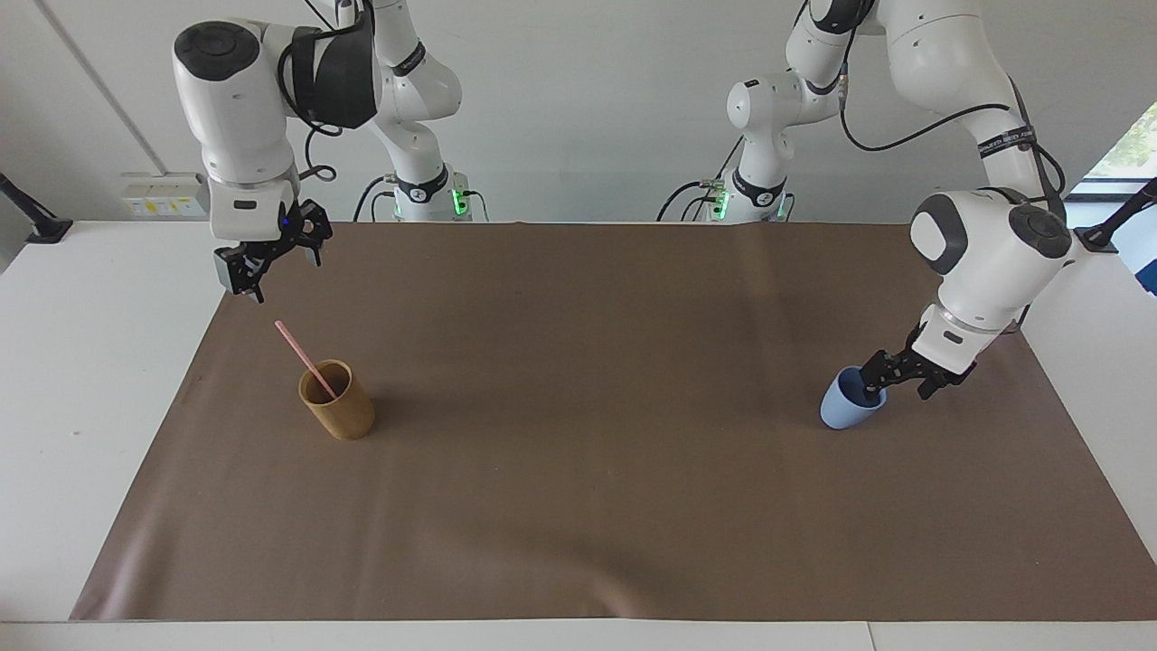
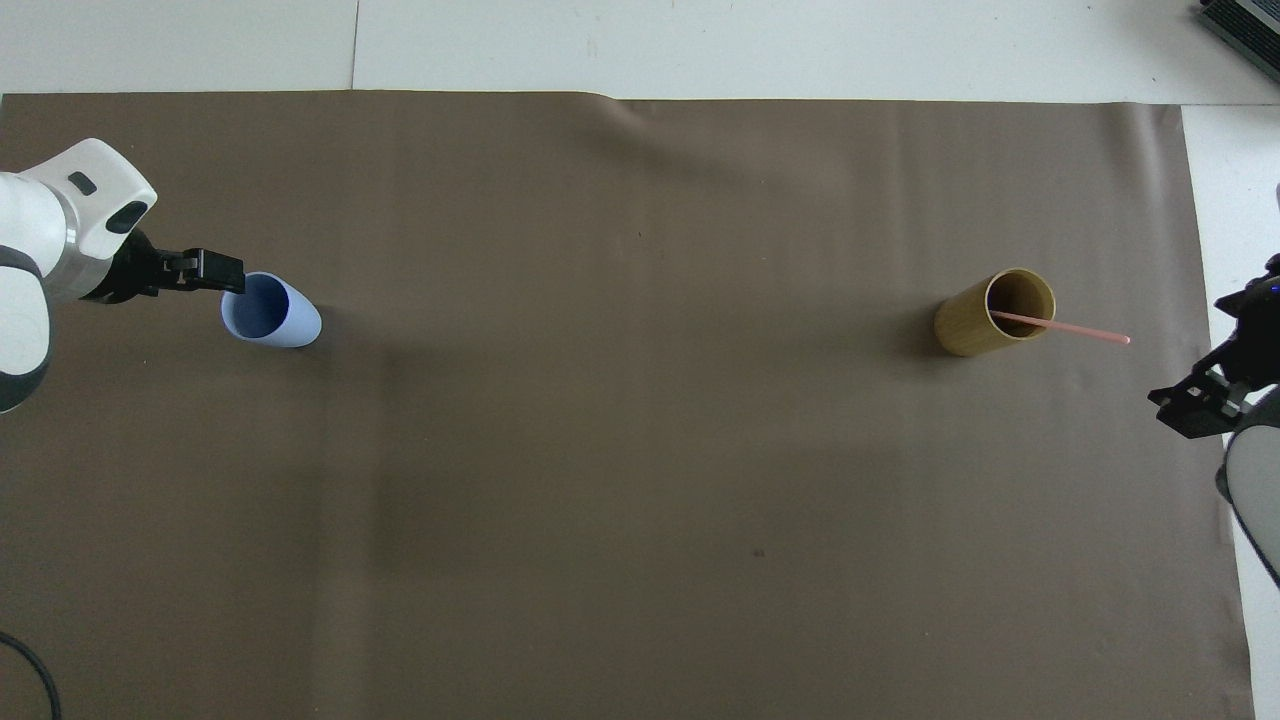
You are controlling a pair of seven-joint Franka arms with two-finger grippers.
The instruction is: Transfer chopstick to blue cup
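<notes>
The pale pink chopstick (image 1: 303,355) leans in the tan wooden cup (image 1: 342,411) toward the right arm's end of the table; its top sticks out past the rim (image 2: 1080,331). The blue cup (image 1: 842,409) stands toward the left arm's end (image 2: 285,320). My left gripper (image 1: 899,387) is low at the blue cup's rim, open, with one finger (image 1: 873,384) at the cup's mouth; it also shows in the overhead view (image 2: 228,272). My right gripper (image 1: 276,269) is open and empty in the air, over the mat's edge near the chopstick's top (image 2: 1195,395).
A brown mat (image 1: 578,506) covers most of the white table (image 1: 81,380). The wooden cup (image 2: 985,322) and the blue cup stand far apart on it.
</notes>
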